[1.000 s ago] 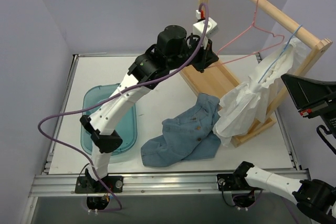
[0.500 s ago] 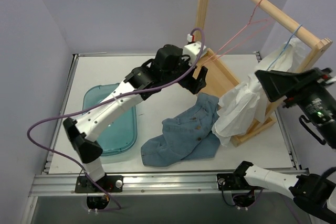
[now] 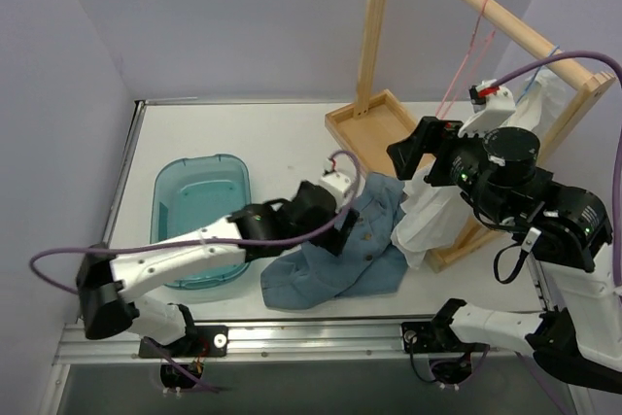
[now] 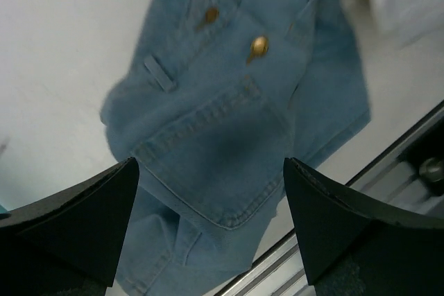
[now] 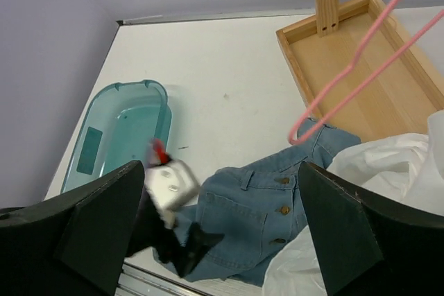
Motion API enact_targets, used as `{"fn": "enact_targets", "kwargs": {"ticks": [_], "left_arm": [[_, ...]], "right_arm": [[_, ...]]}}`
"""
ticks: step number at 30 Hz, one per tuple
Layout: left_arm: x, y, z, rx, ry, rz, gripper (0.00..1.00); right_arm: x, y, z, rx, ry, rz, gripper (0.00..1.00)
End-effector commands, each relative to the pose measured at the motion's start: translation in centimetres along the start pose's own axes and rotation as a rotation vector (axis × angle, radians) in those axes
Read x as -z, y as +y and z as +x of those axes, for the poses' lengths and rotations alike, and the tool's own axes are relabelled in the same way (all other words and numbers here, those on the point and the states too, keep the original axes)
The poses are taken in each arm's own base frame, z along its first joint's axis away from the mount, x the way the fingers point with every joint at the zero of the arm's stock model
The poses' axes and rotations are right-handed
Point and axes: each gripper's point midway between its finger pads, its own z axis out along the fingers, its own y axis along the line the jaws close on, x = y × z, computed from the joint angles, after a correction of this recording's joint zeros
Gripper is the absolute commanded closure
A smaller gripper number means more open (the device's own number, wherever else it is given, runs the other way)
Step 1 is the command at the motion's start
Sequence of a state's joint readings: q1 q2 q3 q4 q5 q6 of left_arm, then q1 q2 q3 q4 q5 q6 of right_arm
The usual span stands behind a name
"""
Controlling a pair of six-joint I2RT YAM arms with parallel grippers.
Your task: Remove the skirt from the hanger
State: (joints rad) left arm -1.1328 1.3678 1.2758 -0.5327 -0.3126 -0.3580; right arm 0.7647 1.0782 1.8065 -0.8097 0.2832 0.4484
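Skirt [image 3: 434, 203] lies on table, removed from hanger; left pincer [image 4: 208, 223] and right pincer [image 5: 222, 230] gape wide, empty.

A white table [image 3: 243, 133] stands between pale lilac walls [image 3: 243, 17]. At centre frame is a blue denim garment [image 4: 229, 123] with brass-coloured buttons [image 4: 259, 45] and lighter blue stitching. To its right is another garment [image 3: 428, 221], plain white and crinkled. At left is a translucent teal tub [image 3: 190, 211]. The rack [image 3: 374, 26], upper right, is light natural wood and carries a pink hanger [image 5: 297, 135]. The left arm [image 3: 185, 258] and right arm [image 3: 583, 289] are white with black joints. The left gripper [image 4: 211, 223] and right gripper [image 5: 218, 227] are black.
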Motion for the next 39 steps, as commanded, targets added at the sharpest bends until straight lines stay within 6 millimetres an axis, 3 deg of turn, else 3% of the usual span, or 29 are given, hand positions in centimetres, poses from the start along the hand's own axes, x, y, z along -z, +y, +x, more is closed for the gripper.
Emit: {"fn": "enact_targets", "kwargs": {"ticks": [1, 2, 4, 7, 8, 9, 11, 13, 14, 19, 23, 26, 27, 29, 30, 32, 33, 34, 35, 37, 38, 39], "left_arm": [[-4.0, -0.8, 6.6, 0.022, 0.131, -0.092, 0.06], [-4.7, -0.7, 7.7, 0.008, 0.145, -0.116, 0.06], [-5.7, -1.5, 7.3, 0.007, 0.094, -0.112, 0.06], [-7.7, -2.8, 8.3, 0.015, 0.09, -0.086, 0.06], [-8.9, -2.8, 9.6, 0.0, 0.111, -0.109, 0.06], [-9.5, -3.1, 9.2, 0.003, 0.102, -0.12, 0.06], [-11.3, -3.0, 10.6, -0.026, 0.123, -0.169, 0.06], [-12.6, -3.9, 10.3, -0.041, 0.112, -0.148, 0.06], [-13.6, -4.2, 11.5, -0.051, 0.142, -0.14, 0.06], [-16.3, -6.4, 12.6, -0.063, 0.152, -0.059, 0.06], [-18.3, -6.3, 14.5, -0.052, 0.201, -0.041, 0.06], [-18.6, -5.0, 16.1, -0.01, 0.235, -0.068, 0.06], [-18.7, -4.4, 16.3, 0.016, 0.232, -0.078, 0.15], [-18.5, -2.8, 16.0, 0.105, 0.223, -0.095, 0.45], [-18.2, -1.7, 17.1, 0.128, 0.235, -0.107, 0.7], [-17.5, -0.2, 16.1, 0.189, 0.219, -0.102, 0.91], [-17.1, 0.6, 16.5, 0.197, 0.228, -0.122, 0.97], [-16.7, 1.2, 16.0, 0.195, 0.222, -0.133, 0.98], [-15.9, 1.7, 14.2, 0.206, 0.188, -0.135, 0.98], [-14.4, 2.6, 12.6, 0.215, 0.188, -0.147, 0.98], [-12.9, 2.7, 9.8, 0.241, 0.14, -0.125, 0.98], [-11.8, 3.7, 8.8, 0.257, 0.147, -0.132, 0.98]], "right_arm": [[2.3, -0.7, -2.3, -0.061, -0.119, -0.012, 0.12], [2.4, -0.8, -2.2, -0.07, -0.122, -0.014, 0.12], [3.0, -1.0, -1.8, -0.097, -0.126, -0.025, 0.12], [3.5, -1.1, -1.9, -0.12, -0.135, -0.031, 0.12], [3.5, -1.1, -1.9, -0.123, -0.134, -0.033, 0.12], [3.4, -1.0, -1.9, -0.124, -0.132, -0.034, 0.12], [3.5, -0.7, -2.1, -0.133, -0.132, -0.046, 0.12], [3.6, -0.5, -2.2, -0.136, -0.13, -0.053, 0.12], [3.6, -0.4, -2.2, -0.14, -0.127, -0.058, 0.12], [4.4, -0.7, -2.2, -0.162, -0.14, -0.067, 0.12], [4.8, -1.3, -1.9, -0.162, -0.138, -0.048, 0.12], [5.2, -1.4, -2.2, -0.165, -0.145, -0.049, 0.12], [5.3, -1.4, -2.2, -0.164, -0.147, -0.05, 0.12], [5.3, -1.5, -2.2, -0.165, -0.148, -0.049, 0.12], [5.4, -1.5, -2.3, -0.167, -0.153, -0.052, 0.12], [5.3, -1.5, -2.1, -0.167, -0.151, -0.051, 0.12], [5.3, -1.6, -2.0, -0.168, -0.15, -0.052, 0.12], [5.2, -1.6, -1.9, -0.167, -0.149, -0.048, 0.12], [5.1, -1.8, -1.7, -0.166, -0.148, -0.042, 0.12], [5.2, -1.8, -1.7, -0.167, -0.151, -0.042, 0.12], [5.2, -1.9, -1.7, -0.167, -0.151, -0.04, 0.12], [5.4, -2.0, -1.8, -0.169, -0.157, -0.04, 0.12]]}}
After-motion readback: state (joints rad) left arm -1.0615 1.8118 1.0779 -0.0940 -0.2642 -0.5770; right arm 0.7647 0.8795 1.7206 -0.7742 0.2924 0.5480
